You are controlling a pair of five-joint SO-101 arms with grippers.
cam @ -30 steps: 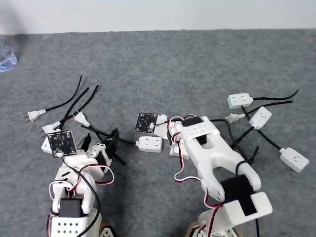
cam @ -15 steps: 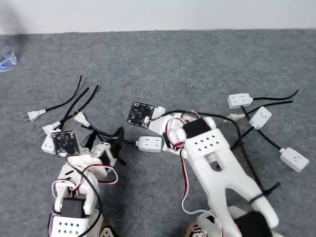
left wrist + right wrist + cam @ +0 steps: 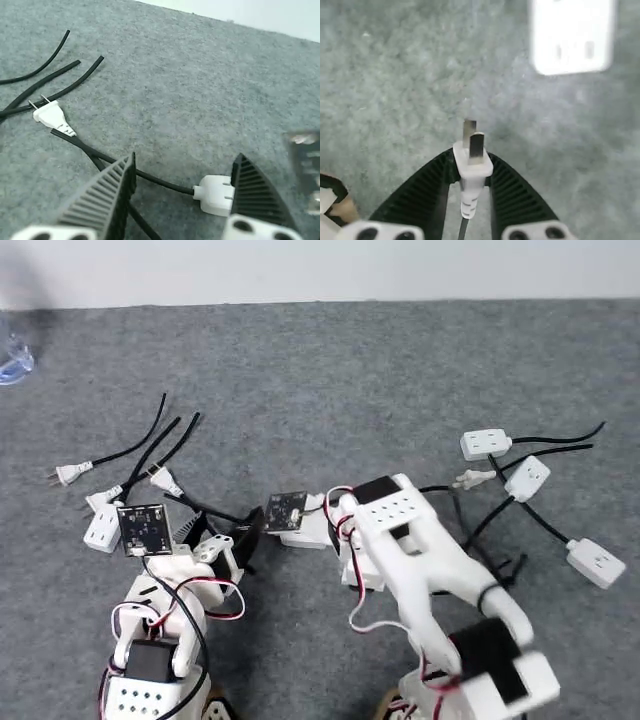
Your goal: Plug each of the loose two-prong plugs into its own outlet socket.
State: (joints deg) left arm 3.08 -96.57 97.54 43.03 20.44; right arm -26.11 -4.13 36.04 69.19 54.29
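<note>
My right gripper point(image 3: 472, 161) clamps a two-prong plug point(image 3: 471, 172), prongs facing an outlet socket point(image 3: 571, 35); my left gripper point(image 3: 185, 159) gapes wide, empty, over a black cable point(image 3: 160, 180).

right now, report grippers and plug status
Right gripper shut on a plug, not yet in the socket. Left gripper open above a black cable. Path from plug to socket clear.

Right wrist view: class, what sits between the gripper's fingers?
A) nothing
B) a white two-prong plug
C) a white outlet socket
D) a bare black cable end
B: the right gripper is shut on the white two-prong plug, its prongs sticking out ahead, the outlet socket lying apart from them.
</note>
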